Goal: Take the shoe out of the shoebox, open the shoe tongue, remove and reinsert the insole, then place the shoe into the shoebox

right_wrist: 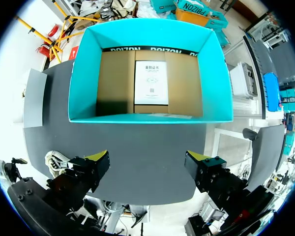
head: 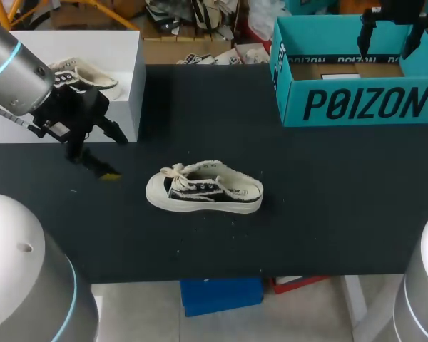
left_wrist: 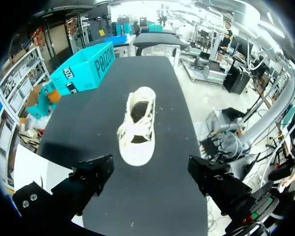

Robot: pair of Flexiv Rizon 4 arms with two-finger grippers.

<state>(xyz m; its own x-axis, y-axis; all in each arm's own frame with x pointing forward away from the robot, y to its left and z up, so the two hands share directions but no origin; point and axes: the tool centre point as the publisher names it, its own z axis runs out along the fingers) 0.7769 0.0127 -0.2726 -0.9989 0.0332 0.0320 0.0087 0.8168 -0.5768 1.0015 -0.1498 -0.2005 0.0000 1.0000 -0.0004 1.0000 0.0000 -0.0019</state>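
A black-and-white sneaker lies on its sole in the middle of the dark table, toe to the left, laces loose. The open teal shoebox stands at the back right. My left gripper hangs open to the left of the shoe, holding nothing. In the left wrist view the sneaker lies ahead of the open left gripper, apart from it. My right gripper hovers open over the shoebox. The right wrist view looks down past the right gripper into the shoebox, which holds only a white card.
A white box stands at the back left with another light shoe on it, close behind my left arm. Dark table stretches to the right of the sneaker and in front of the shoebox.
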